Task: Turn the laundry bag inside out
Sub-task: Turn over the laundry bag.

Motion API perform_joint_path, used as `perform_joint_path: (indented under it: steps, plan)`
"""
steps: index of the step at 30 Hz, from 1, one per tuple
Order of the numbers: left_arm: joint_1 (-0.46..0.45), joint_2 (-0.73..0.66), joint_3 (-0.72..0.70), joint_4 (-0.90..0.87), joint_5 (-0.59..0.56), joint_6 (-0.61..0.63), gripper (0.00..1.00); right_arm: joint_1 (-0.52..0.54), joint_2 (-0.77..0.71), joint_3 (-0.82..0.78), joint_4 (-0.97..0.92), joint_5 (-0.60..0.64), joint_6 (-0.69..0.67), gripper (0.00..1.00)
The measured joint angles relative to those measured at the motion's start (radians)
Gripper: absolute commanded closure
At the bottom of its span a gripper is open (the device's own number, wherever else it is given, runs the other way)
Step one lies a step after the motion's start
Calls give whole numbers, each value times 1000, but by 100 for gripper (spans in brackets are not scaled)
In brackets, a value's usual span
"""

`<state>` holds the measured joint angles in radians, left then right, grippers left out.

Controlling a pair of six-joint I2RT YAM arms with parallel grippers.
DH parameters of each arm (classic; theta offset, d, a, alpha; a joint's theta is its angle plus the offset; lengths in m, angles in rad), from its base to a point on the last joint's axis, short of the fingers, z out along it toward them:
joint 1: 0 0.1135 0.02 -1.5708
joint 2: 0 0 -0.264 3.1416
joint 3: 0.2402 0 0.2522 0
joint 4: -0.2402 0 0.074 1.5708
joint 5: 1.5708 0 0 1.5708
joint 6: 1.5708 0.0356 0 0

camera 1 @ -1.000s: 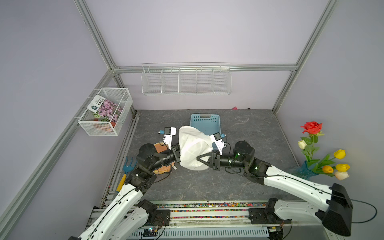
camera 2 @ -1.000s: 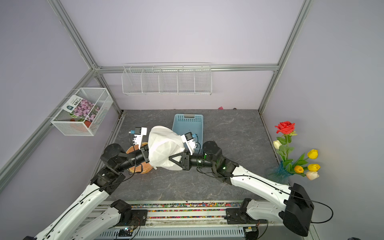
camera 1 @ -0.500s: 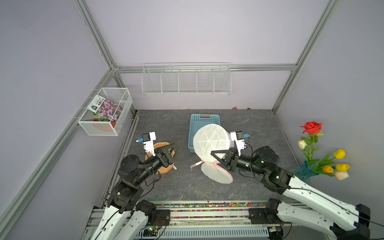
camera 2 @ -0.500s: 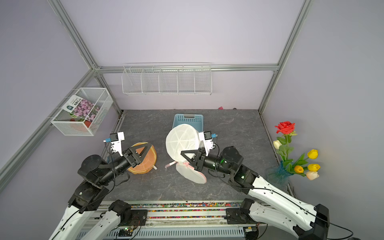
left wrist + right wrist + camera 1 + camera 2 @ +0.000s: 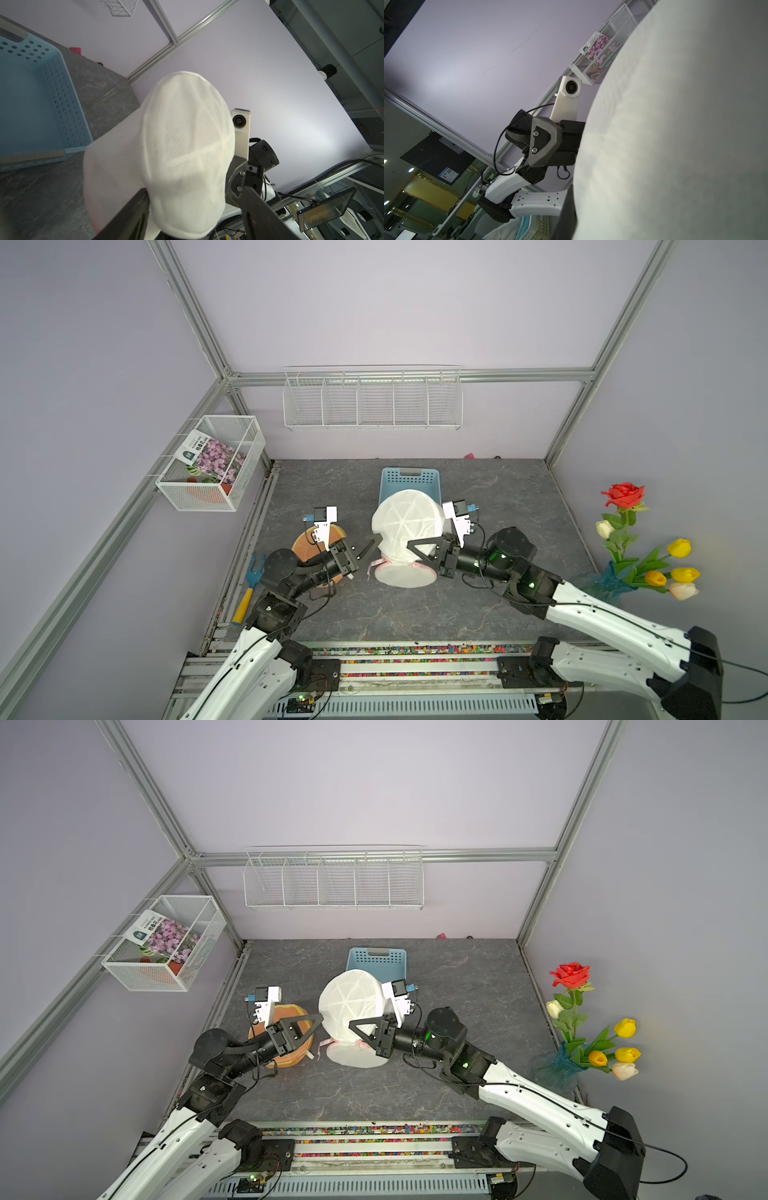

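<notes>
Both top views show one bag (image 5: pixel 405 522) (image 5: pixel 351 998), two grippers, one blue basket (image 5: pixel 409 479), one wire shelf (image 5: pixel 372 406) of five bays, one mesh box (image 5: pixel 226 418) holding one seed packet (image 5: pixel 208 454), one orange disc (image 5: pixel 303 543), and one vase (image 5: pixel 611 580) with one red rose (image 5: pixel 623 494), three yellow tulips (image 5: pixel 679 547) and two pale ones; the top left view also shows one hand fork. The bag hangs above the table (image 5: pixel 498 497) just in front of the basket. Its long axis is near upright and leans toward the basket. One round end hangs above the table and the other faces up. The right gripper (image 5: pixel 410 546) is clenched on the bag's side cloth, between the two ends. The left gripper (image 5: pixel 371 553) has its jaws spread, with one tip at the bag's side.

In the left wrist view, one bag fills the middle, its round end toward the camera. It shows between two spread fingers (image 5: pixel 128 216), and one of them touches the cloth. One basket stands behind.

In the right wrist view, the blurred bag covers half the frame and hides the jaws. One left arm (image 5: pixel 537 204) and one mesh box show beyond it.
</notes>
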<state>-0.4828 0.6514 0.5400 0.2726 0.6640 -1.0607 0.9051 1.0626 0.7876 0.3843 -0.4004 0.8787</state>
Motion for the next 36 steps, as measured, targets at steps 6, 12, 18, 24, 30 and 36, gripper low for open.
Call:
perform_joint_path:
  steps: [6, 12, 18, 24, 30, 36]
  plan:
    - [-27, 41, -20, 34, -17, -22, 80, 4, 59, -1, 63, -19, 35, 100]
    - [-29, 15, -11, 15, -22, 27, 100, 4, 45, -16, 35, 5, 36, 85]
    - [-31, 22, 122, -174, 43, 187, 100, 10, -116, -13, -300, 151, -60, 34]
    - [-23, -1, 186, -268, 113, 286, 100, -16, -301, -13, -433, 259, -132, 27]
    - [-21, -6, 184, -233, 193, 281, 100, -16, -227, -11, -367, 223, -152, 27]
    - [-21, -31, 158, -146, 239, 242, 100, -20, -138, -11, -309, 203, -140, 42]
